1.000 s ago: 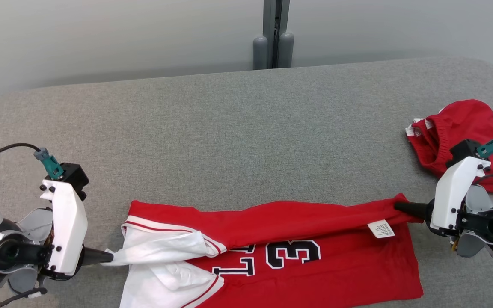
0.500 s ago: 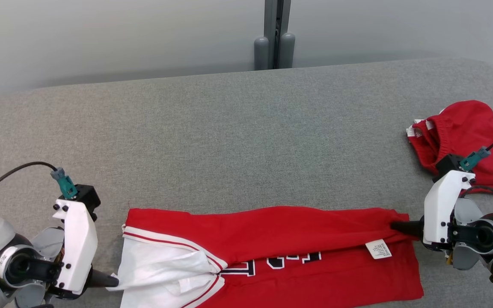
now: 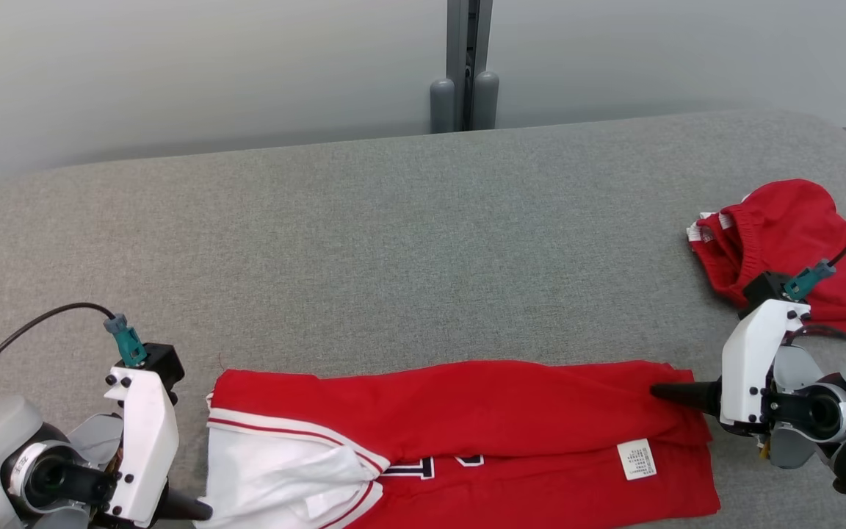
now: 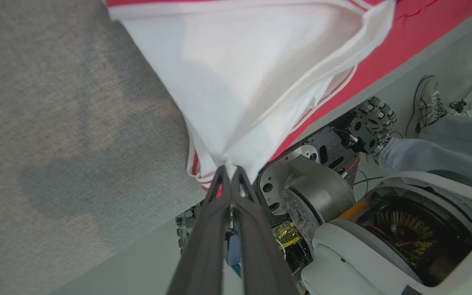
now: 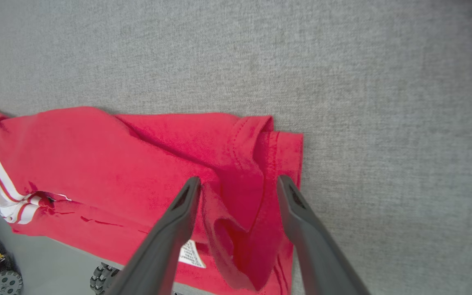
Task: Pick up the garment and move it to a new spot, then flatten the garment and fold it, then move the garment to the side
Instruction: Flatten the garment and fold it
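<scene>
Jersey [image 3: 467, 411], red with a white panel [image 3: 276, 470] at its left end, lies folded lengthwise along the near edge of the grey cushion [image 3: 393, 242], stretched from left to right in the head view. The left gripper [image 4: 230, 172] has its fingers pressed together on a pinch of that white cloth at the jersey's left corner, and the cloth draws to a point at the tips, just inside the cushion's edge. The right gripper [image 5: 238, 180] has its fingers spread apart, one on either side of a raised fold of red hem at the jersey's right end. A white label [image 3: 636, 459] lies on the red cloth near that end. A second red garment [image 3: 797, 242] sits crumpled at the far right of the cushion, well apart from the jersey. In the left wrist view, a shoe [image 4: 428, 98] rests on the floor beyond the cushion.
</scene>
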You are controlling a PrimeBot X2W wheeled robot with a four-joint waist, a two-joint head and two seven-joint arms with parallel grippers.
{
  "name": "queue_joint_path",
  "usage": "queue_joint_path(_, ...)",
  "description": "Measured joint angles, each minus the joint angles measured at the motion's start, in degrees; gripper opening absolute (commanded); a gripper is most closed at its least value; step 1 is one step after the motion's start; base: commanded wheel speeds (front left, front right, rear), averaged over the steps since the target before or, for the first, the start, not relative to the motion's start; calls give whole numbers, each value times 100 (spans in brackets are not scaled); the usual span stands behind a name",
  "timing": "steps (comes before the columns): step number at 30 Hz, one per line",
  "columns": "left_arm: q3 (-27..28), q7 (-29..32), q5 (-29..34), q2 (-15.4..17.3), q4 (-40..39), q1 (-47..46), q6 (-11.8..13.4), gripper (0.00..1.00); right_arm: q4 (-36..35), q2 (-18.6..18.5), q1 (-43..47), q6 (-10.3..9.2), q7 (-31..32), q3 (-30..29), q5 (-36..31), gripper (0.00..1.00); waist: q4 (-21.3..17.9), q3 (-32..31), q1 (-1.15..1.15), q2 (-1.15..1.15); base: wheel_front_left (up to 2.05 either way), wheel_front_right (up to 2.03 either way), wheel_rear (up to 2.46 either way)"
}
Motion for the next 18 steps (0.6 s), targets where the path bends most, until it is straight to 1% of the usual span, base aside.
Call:
queue_joint_path(4,-44,-24,41,-10,47,86,-16,100,12,44,4,0,-90,-35,41,100,-7,-83,0,0,0,0,0)
queue_joint_path(7,-13,-101,42,9,54,102,-36,100,-2,-21,11,0,-218,-131,108,100,-3,-175,0,0,0,0,0)
queue_joint_path(10,114,-311,44,63,31,99,-71,100,-147,-92,48,0,-447,-282,192,100,6,-296,0,0,0,0,0)
queue_joint_path(14,354,-900,245,133,-38,56,-144,100,-563,-250,69,0,-1005,-528,220,100,23,-451,0,0,0,0,0)
queue_joint_path(16,524,-1340,388,167,-90,30,-183,100,-813,-321,110,0,-1352,-660,218,100,31,-510,0,0,0,0,0)
queue_joint_path(18,631,-1763,581,249,-159,26,-185,100,-1067,-412,128,0,-1760,-689,42,100,29,-546,0,0,0,0,0)
